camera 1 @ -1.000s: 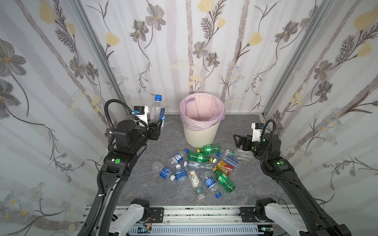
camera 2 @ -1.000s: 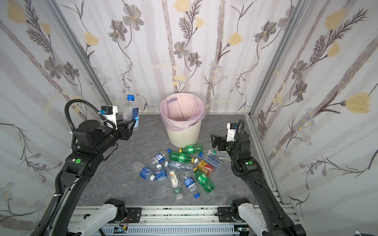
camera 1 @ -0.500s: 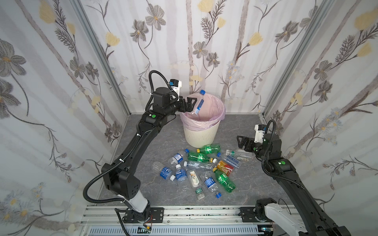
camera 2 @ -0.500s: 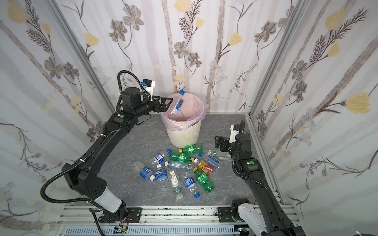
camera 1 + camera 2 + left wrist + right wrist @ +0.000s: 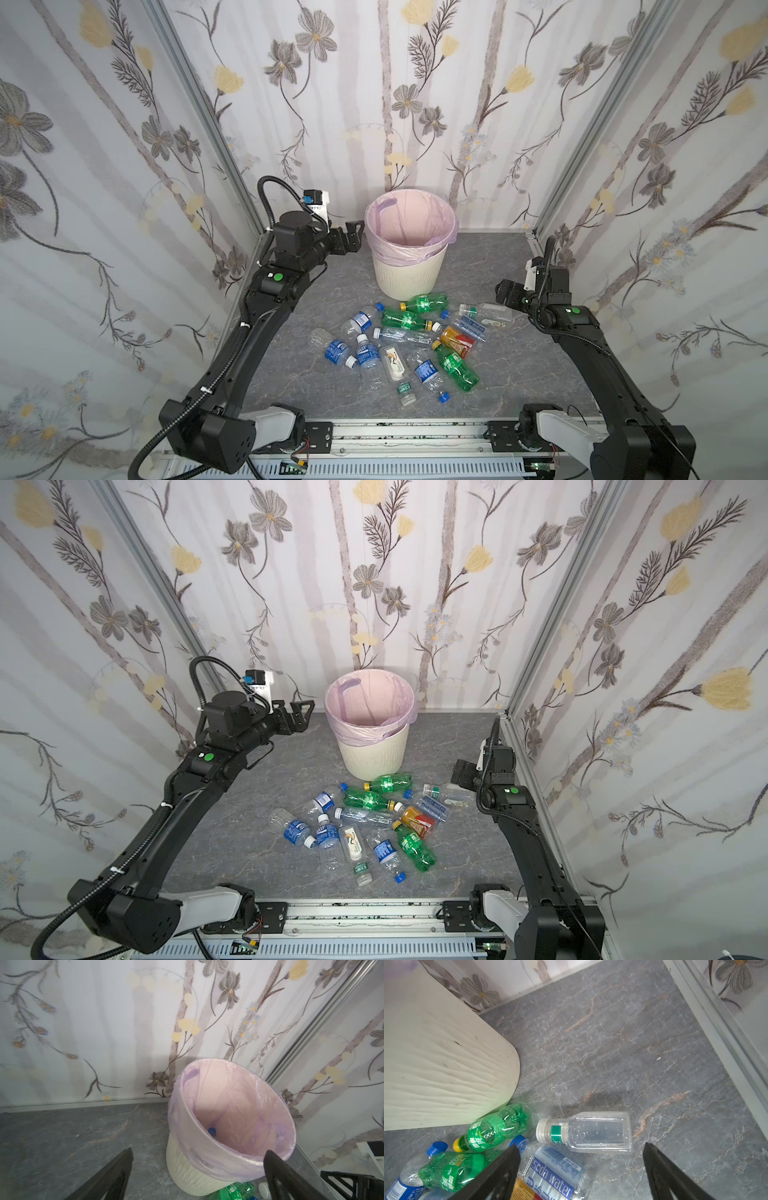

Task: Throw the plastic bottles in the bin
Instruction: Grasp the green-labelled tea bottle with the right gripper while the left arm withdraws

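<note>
The plastic bottles [image 5: 409, 338] lay heaped at the lower middle of both top views, on the grey floor [image 5: 498, 374] just in front of the bin [image 5: 409, 278]. At the left we saw the left gripper [image 5: 354, 237] beside the bin's rim, jaws spread wide and empty. In the left wrist view only a blue cap [image 5: 212, 1130] showed deep inside the bin; the rest of that bottle was hidden behind the near wall. At the right, the right gripper [image 5: 506, 291] hung low, jaws wide apart and gripping nothing, with a clear bottle [image 5: 591, 1132] lying just ahead. Its fingers [image 5: 500, 1172] were cut off by the wrist view's lower edge.
</note>
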Controlling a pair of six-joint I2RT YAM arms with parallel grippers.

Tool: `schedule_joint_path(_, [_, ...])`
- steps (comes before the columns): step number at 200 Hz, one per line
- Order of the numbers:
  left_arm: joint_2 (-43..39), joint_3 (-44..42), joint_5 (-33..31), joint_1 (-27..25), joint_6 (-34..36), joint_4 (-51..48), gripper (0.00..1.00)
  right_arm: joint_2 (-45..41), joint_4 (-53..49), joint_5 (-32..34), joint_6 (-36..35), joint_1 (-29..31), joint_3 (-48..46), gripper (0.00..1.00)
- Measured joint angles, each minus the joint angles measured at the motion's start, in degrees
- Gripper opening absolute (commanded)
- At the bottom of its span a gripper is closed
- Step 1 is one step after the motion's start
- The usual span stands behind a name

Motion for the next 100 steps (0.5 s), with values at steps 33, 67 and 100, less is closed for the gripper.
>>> schedule_joint_path(33, [-6.38, -7.63, 0.02, 3.78, -0.79, -0.26, 1.0, 1.64, -2.01, -0.94, -0.94, -0.04, -0.83, 0.89])
schedule_joint_path(67, [-9.18, -12.85, 1.31, 4.92, -1.18, -0.42, 1.0, 4.11, -2.29, -0.85, -9.42, 0.44, 4.17, 0.93])
schedule_joint_path(100, [-10.8, -16.22, 2.32, 5.31, -1.33, -0.81, 1.0, 6.73, -2.67, -3.65, -24.41, 1.64, 7.65, 0.94])
